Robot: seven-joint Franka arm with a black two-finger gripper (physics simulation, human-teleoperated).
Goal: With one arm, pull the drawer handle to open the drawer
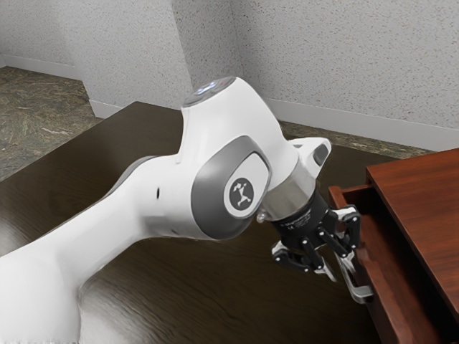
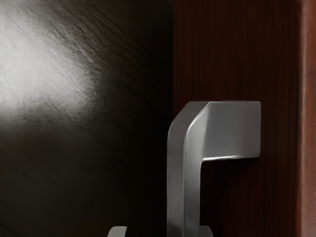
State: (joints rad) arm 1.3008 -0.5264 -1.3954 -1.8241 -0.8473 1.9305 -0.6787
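Lower right of the frame: the white arm [image 1: 215, 172] reaches across the dark table [image 1: 129, 150] to the reddish-brown cabinet [image 1: 423, 201], whose drawer [image 1: 384, 301] stands partly pulled out. The black gripper [image 1: 337, 266] straddles the silver handle [image 1: 356, 289], unclenched; in the wrist view one fingertip [image 2: 117, 231] stands apart from the bar

Plain room: speckled walls [image 1: 358, 50], baseboard [image 1: 373, 126], mottled stone floor [image 1: 36, 107], dark wooden table [image 1: 107, 158].
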